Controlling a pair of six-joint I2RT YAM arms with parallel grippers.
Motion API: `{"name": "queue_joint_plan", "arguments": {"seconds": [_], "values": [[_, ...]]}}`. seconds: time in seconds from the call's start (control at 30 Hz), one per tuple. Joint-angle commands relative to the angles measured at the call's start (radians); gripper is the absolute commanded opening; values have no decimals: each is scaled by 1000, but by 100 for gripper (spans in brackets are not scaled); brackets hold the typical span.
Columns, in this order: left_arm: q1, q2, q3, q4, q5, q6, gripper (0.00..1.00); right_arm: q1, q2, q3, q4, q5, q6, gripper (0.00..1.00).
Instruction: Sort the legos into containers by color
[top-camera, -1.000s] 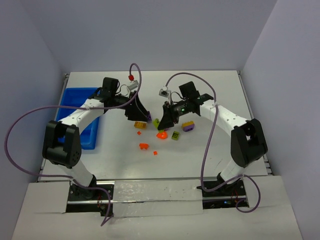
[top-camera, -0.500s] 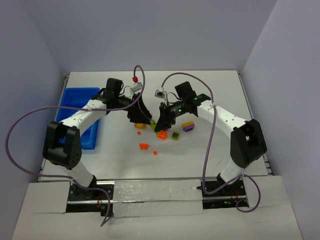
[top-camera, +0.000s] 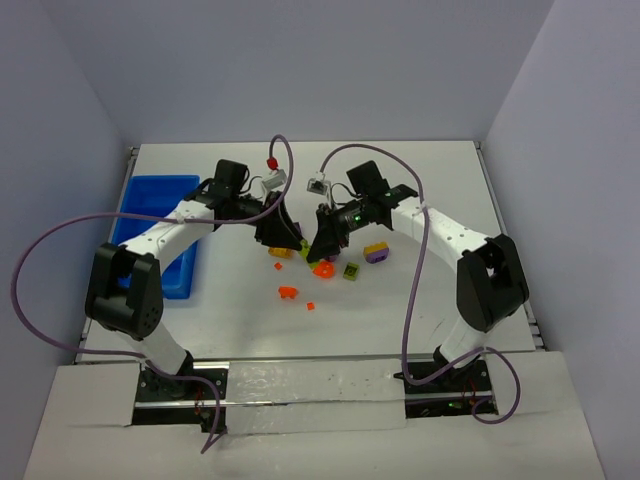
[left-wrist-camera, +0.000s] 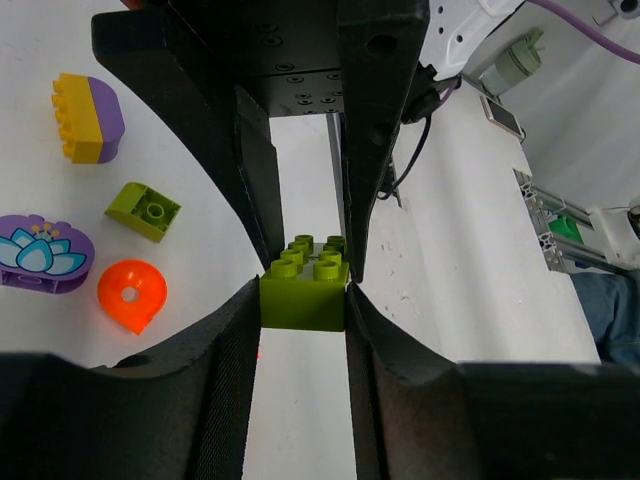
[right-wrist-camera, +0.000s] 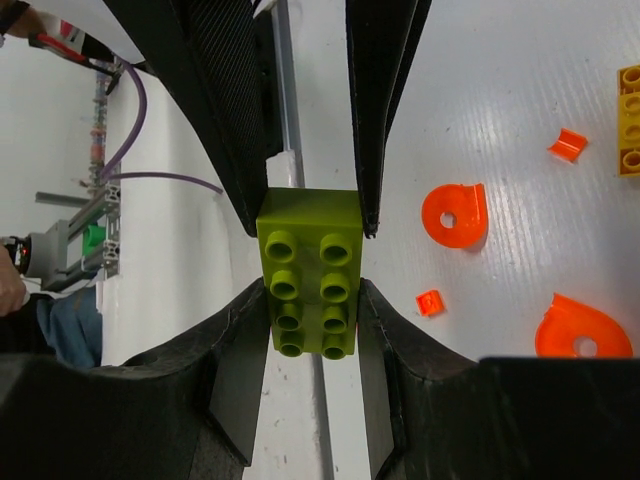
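The left gripper (left-wrist-camera: 303, 288) pinches one end of a green brick (left-wrist-camera: 304, 285), and its fingers (left-wrist-camera: 232, 330) press flat against the two sides. The right gripper (right-wrist-camera: 310, 300) is clamped on the other end of the same brick, so both tools grip one piece nose to nose. This happens over the middle of the tabletop (top-camera: 400, 300), slightly toward its far edge. The brick is lifted well clear of the surface.

The blue tray (top-camera: 150, 192) lies along the left edge of the tabletop, well apart from the brick. The other pieces are scattered just beside the meeting point, toward the near edge: an orange ring (left-wrist-camera: 130, 295), a small green wedge (left-wrist-camera: 142, 210), a purple and yellow brick (left-wrist-camera: 88, 118) and a purple flower piece (left-wrist-camera: 40, 252).

This looks like a handover, and the release is the risky part. Each tool covers only a short length of the brick. If the right one lets go before the left has a firm bite, the brick may pivot or drop among the loose pieces. If either arm pulls away while both are clamped, the brick could twist out or snap free. The two sets of fingertips sit almost touching, so a small sideways drift could knock them together. After that comes a long carry to the tray on a shallow hold.
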Motion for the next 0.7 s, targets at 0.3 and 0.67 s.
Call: {"name": "queue_joint_plan", "arguments": {"seconds": [0.3, 0.67], "values": [[151, -23, 110, -352, 30, 264, 0, -16, -18, 43, -11, 31, 31, 90], [586, -102, 152, -93, -832, 9, 0, -103, -114, -3, 18, 282, 18, 100]]}}
